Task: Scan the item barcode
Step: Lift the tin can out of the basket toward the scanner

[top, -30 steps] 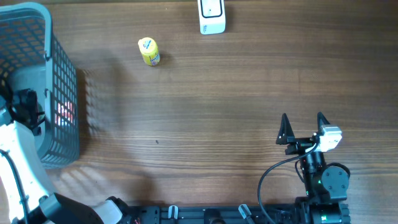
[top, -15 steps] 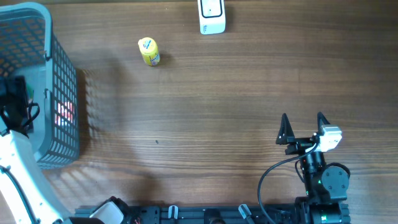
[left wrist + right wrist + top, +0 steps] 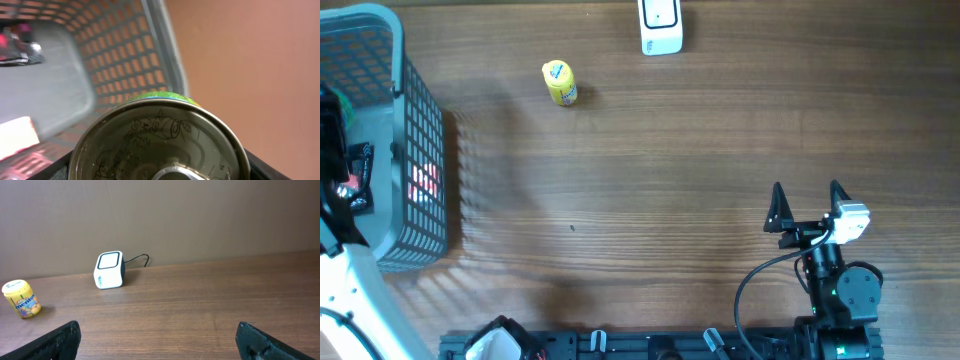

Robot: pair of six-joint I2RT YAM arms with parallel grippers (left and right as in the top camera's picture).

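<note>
Left gripper point(image 3: 160, 172) is up over the basket point(image 3: 425, 150), and it's got a can point(image 3: 160, 135) clamped between its jaws. The dark fingers show low at both sides of the can, tight against it. The jaws stand fairly wide, because the can itself is wide. Its silver top with the pull ring faces the wrist camera, a strip of green label peeking over the rim. The can hangs above the basket's grey floor, close to the mesh wall.

Down inside the basket, all blurred: a red-and-dark thing point(image 3: 17, 47) at the far end and a pale pink packet point(image 3: 17, 135) nearer, and I can't tell what they are.

Right gripper point(image 3: 806, 190) sits well apart from the basket, over on the other side of the table point(image 3: 650, 180). Its jaws are spread as wide as they go, gripping nothing.

The white scanner point(image 3: 660, 25) stands far from the basket at the table's back edge. A yellow gum bottle point(image 3: 559, 83) stands upright between the basket and that scanner.
</note>
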